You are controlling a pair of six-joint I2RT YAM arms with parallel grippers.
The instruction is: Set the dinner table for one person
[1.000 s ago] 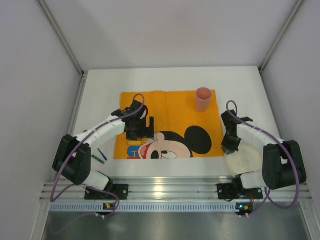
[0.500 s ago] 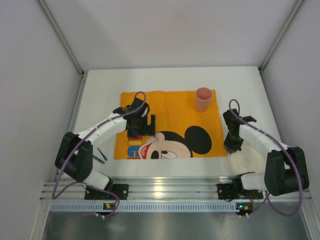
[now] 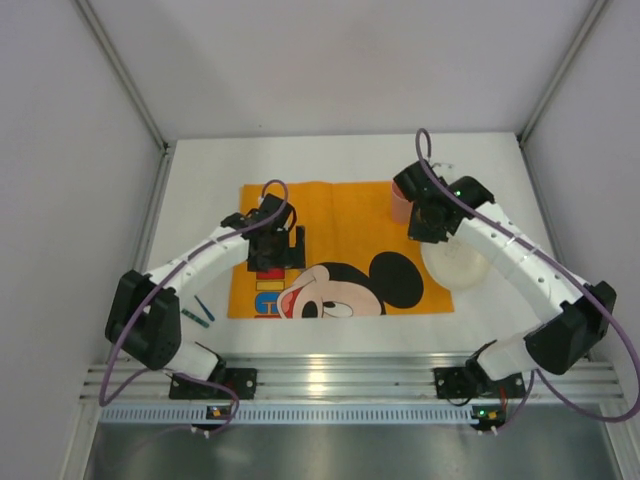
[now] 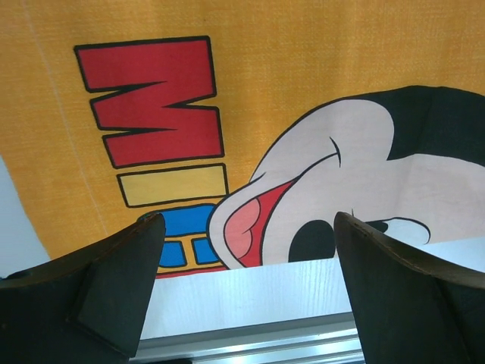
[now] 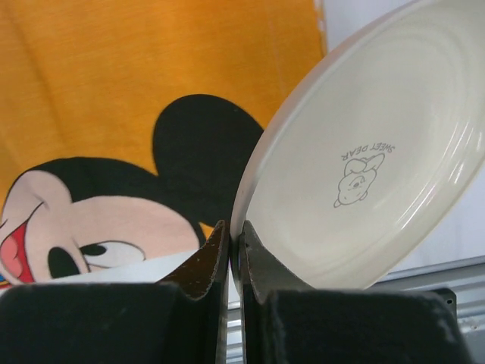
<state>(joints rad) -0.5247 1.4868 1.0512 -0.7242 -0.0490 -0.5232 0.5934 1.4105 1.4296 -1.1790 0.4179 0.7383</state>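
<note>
fingers (image 5: pixel 203 265) on plate (image 5: pixel 379 152) — white matte table (image 3: pixel 205 175)

I see an orange mat (image 3: pixel 340 215), a pink cup (image 3: pixel 398 207) upright on its far right corner. A cream plate (image 3: pixel 455 265) tilts over its right edge; thin sticks (image 3: pixel 203 313) lie left.

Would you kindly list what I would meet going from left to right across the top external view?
thin blue object → left gripper → cup → plate
</note>
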